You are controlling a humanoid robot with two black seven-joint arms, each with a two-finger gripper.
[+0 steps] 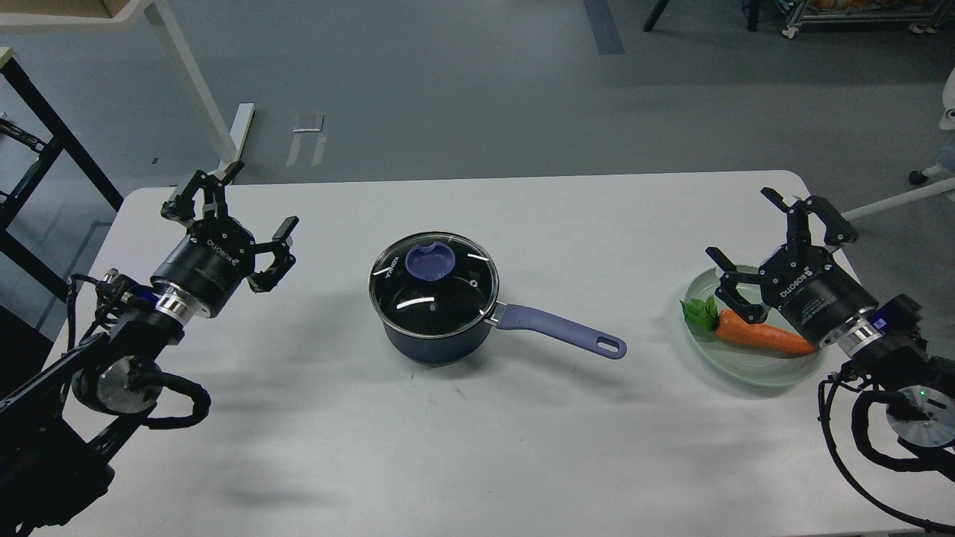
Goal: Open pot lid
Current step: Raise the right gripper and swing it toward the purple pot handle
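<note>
Lid (433, 277) on pot (436, 317) | white table (477, 447) | grey floor (448, 97) | left fingers (286, 227) spread | right fingers (776, 198) spread

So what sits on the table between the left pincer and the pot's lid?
Nothing: in the head view, only bare white table separates the open left pincer from the lid on the pot.
</note>
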